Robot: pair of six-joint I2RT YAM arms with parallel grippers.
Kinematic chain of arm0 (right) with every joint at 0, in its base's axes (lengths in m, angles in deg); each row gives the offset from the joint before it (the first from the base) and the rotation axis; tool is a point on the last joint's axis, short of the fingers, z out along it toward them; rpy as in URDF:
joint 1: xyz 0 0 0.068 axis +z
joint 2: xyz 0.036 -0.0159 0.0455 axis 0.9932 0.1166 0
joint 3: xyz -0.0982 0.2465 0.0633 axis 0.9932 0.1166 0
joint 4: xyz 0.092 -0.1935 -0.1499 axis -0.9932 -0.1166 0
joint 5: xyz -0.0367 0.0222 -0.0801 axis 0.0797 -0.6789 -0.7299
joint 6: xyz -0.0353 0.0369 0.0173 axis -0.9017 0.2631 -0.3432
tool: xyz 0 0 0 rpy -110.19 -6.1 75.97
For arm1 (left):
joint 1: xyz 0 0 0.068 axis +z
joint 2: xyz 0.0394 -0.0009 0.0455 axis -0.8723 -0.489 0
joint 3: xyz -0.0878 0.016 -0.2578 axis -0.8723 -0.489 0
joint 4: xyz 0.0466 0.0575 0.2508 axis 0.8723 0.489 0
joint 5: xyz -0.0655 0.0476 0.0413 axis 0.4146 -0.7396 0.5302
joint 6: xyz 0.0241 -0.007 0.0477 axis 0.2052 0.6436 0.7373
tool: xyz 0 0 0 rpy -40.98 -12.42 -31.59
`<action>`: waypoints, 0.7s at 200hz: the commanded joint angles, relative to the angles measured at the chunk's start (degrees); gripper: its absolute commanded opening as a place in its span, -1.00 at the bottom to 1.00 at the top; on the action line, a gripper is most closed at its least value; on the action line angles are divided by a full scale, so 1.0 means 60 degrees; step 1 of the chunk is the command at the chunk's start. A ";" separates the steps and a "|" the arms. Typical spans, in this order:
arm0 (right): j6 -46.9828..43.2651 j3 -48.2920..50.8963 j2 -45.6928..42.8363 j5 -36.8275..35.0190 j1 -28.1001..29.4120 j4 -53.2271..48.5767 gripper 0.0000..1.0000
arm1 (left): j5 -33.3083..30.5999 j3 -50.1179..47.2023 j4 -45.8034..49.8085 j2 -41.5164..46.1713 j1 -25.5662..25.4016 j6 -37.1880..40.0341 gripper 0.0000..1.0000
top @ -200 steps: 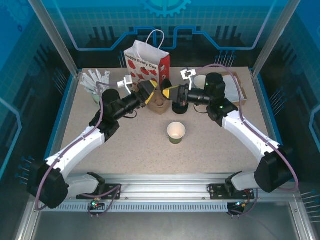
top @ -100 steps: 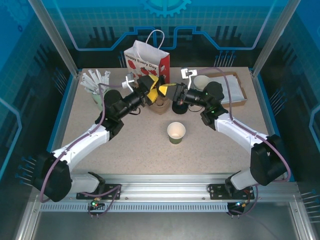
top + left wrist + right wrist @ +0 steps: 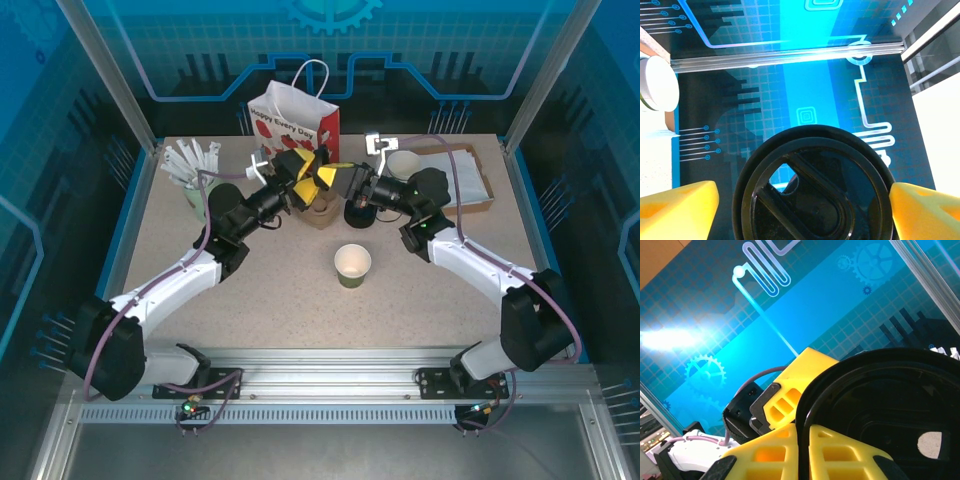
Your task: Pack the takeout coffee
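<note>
A round black lid (image 3: 815, 190) hangs in the air between both grippers, above the back middle of the table. My right gripper (image 3: 804, 450) is shut on its rim (image 3: 880, 410), one yellow finger on each face. My left gripper (image 3: 805, 210) is open and straddles the lid, with a small gap at its left finger (image 3: 680, 210); its right finger (image 3: 925, 210) is at the rim. From above, the left gripper (image 3: 312, 172) and right gripper (image 3: 338, 182) meet nose to nose. A single olive-green paper cup (image 3: 352, 265), uncovered and white inside, stands mid-table. The takeout coffee is out of view.
A white paper bag (image 3: 295, 120) with red apples stands at the back. Below the grippers sit a brown cup carrier (image 3: 320, 212) and a black lid stack (image 3: 358, 214). A tray (image 3: 470, 180) with a cup stack (image 3: 404, 162) lies back right. Stirrers (image 3: 190, 165) stand back left.
Both grippers have come together over the carrier: the left one swung up and right until its fingers straddle the lid in the right gripper. Its jaws have narrowed slightly.
</note>
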 commanded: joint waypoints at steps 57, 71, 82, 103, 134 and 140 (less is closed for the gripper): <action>0.0312 -0.0247 0.0307 -0.0040 0.0214 0.0754 -0.80 | 0.0207 -0.0002 -0.0888 -0.0150 -0.0080 -0.0404 0.72; 0.0312 -0.0275 0.0336 -0.0018 0.0234 0.0742 -0.81 | 0.0220 -0.0005 -0.0950 -0.0167 -0.0076 -0.0422 0.67; 0.0314 -0.0274 0.0336 -0.0032 0.0245 0.0733 -0.81 | 0.0221 -0.0031 -0.0953 -0.0181 -0.0081 -0.0436 0.63; 0.0328 -0.0270 0.0350 -0.0040 0.0247 0.0753 -0.81 | 0.0207 -0.0063 -0.1037 -0.0210 -0.0080 -0.0478 0.55; 0.0284 -0.0306 0.0351 -0.0020 0.0243 0.0660 -0.81 | 0.0207 -0.0078 -0.1070 -0.0211 -0.0072 -0.0434 0.46; 0.0269 -0.0318 0.0351 -0.0026 0.0243 0.0637 -0.81 | 0.0207 -0.0086 -0.1073 -0.0211 -0.0084 -0.0423 0.44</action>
